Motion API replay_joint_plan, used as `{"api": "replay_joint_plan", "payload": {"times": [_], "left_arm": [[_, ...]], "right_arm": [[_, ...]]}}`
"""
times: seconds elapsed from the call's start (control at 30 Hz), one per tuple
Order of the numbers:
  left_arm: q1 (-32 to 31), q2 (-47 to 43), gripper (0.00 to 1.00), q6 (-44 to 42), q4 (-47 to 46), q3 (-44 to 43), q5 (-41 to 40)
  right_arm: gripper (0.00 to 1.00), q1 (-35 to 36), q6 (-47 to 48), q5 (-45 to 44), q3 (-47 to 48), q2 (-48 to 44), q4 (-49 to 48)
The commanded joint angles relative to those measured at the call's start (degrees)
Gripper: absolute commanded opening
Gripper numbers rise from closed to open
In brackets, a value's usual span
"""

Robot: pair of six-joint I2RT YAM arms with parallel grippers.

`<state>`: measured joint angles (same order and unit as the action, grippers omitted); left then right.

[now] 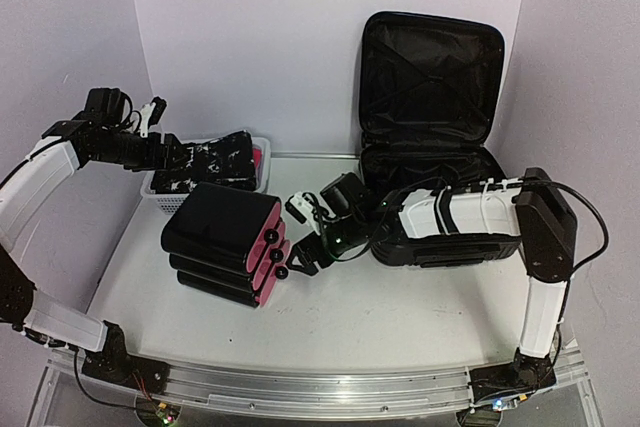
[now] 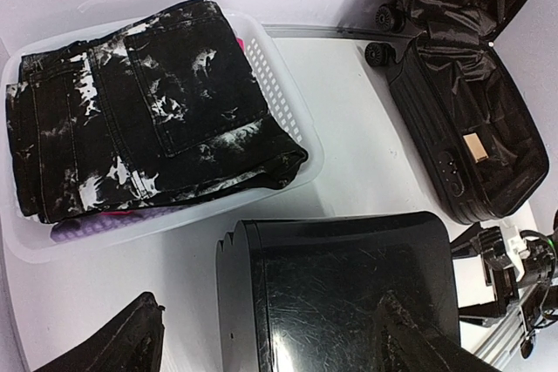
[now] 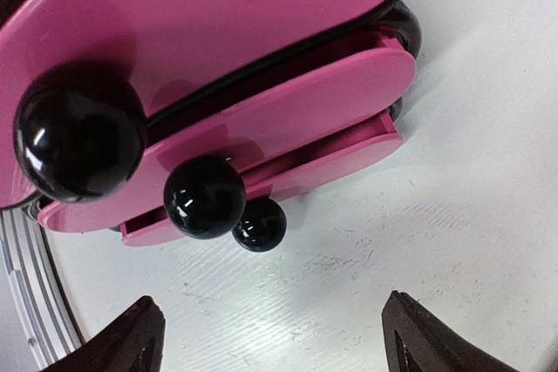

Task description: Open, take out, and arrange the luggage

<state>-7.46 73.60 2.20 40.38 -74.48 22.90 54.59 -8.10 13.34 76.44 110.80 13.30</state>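
Note:
The luggage [image 1: 432, 97] stands open at the back right, its lid upright and its ribbed base [image 1: 450, 242] lying flat. It also shows in the left wrist view [image 2: 471, 137], where its black lining looks empty. My left gripper [image 1: 182, 159] is open and empty, held above the white basket [image 1: 158, 190]; in its own view its fingers [image 2: 118, 346] hang over the smooth black case [image 2: 349, 294]. My right gripper [image 1: 303, 259] is open and empty, low over the table, just short of the case's black knobs [image 3: 205, 196].
Three smooth black cases with pink sides [image 1: 225, 237] lie stacked at centre left. The basket [image 2: 288, 111] holds folded black-and-white jeans [image 2: 139, 119] over pink and purple items. The right arm [image 1: 440, 212] lies across the front of the luggage base.

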Motion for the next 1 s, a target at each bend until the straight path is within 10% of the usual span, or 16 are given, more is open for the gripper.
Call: {"api": "replay_joint_plan", "payload": {"times": [0.0,0.4,0.97], "left_arm": [[-0.01,-0.92,0.83,0.54,-2.84,0.38,0.68],[-0.01,-0.40,0.83,0.44,-2.83,0.39,0.38],[-0.01,-0.02,0.83,0.35,-2.85,0.36,0.20]], "right_arm": [[0.82,-1.16,3.56,6.77,0.21,0.80,-12.77],[0.73,-1.56,1.19,13.10,2.14,7.51,-23.09],[0.30,-1.78,-1.87,16.14,0.17,7.18,-23.94]]}}
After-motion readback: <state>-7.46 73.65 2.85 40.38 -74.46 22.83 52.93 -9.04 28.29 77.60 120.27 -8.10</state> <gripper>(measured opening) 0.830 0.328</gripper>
